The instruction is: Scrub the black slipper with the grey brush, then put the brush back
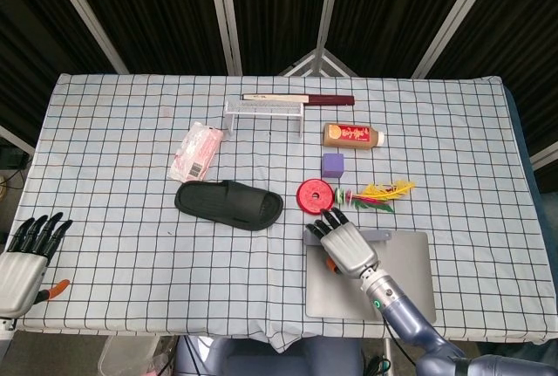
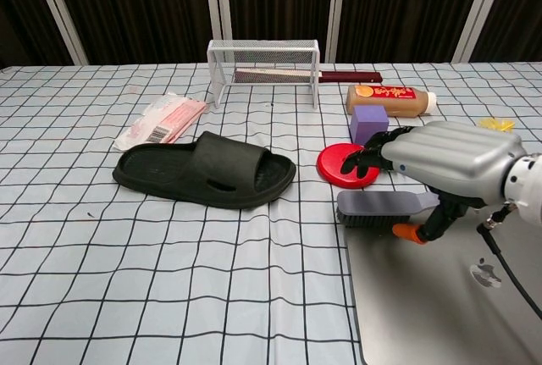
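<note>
Nearest the robot, the left hand sits at the table's near left corner in the head view, fingers straight and slightly apart, holding nothing; the chest view does not show it. The right hand is over the head end of the grey brush, palm down, dark fingers stretched forward and spread past the brush, thumb hanging below toward the bristles. Whether it touches the brush cannot be told; nothing is gripped. The brush lies directly under this hand, along the far edge of a silver laptop that reaches back from the hand toward the robot.

Just beyond the fingertips is a red disc, with a feathered shuttlecock to the hand's right side. Off to the hand's left, well apart from it, the black slipper lies flat on the checked tablecloth, sole down.

Further out from the hand stands a purple cube, then a brown bottle on its side. A pink packet lies beyond the slipper. Furthest away are a white wire rack and, behind it, a long dark-red stick.
</note>
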Available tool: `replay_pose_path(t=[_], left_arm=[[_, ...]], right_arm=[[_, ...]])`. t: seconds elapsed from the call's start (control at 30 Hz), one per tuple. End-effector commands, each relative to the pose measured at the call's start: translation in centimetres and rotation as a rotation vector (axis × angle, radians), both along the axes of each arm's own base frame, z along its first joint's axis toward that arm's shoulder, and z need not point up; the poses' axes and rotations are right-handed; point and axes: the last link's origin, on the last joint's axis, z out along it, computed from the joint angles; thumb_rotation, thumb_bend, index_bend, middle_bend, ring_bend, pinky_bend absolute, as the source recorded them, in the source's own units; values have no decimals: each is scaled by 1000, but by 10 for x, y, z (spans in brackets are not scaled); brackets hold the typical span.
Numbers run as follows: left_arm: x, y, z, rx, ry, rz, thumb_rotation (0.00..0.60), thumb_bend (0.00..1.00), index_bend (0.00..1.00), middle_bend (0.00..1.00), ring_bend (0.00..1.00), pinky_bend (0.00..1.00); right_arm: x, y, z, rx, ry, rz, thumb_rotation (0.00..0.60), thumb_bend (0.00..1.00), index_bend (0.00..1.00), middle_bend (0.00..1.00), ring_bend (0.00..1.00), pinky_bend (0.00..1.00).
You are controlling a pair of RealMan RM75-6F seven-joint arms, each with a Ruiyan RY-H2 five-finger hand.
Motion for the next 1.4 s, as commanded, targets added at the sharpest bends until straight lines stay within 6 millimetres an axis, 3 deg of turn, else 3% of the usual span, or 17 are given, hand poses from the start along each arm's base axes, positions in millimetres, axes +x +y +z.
replay_pose_path(t=[0.03, 0.6, 0.87, 1.03, 1.23, 1.4], left_arm=[[1, -1, -1, -7, 4, 0, 600, 98, 0, 0, 0, 0], [1, -1, -8, -25, 20, -1, 600, 126, 0, 0, 0, 0], [1, 0, -9, -33, 18, 1, 600, 130, 0, 0, 0, 0], [0, 0, -11, -40, 22, 2, 600, 246, 0, 0, 0, 0], [0, 1, -14, -58, 30, 3, 600, 311, 0, 0, 0, 0], [0, 1, -14, -62, 32, 5, 600, 448, 0, 0, 0, 0]], right_arm=[[-3, 0, -2, 4, 25, 8, 600, 390, 180, 241, 90, 115], [-13, -18, -5, 6, 108, -6, 600, 396, 212, 273, 115, 130], [-12, -22, -6, -3, 113, -2, 600, 404, 352, 376, 201, 230], [-12, -22, -10, 3, 123, 4, 600, 405, 369, 386, 208, 243], [-13, -23, -16, 17, 119, -4, 600, 421, 401, 412, 239, 342], [-12, -22, -17, 11, 106, -9, 600, 423, 438, 439, 297, 426]])
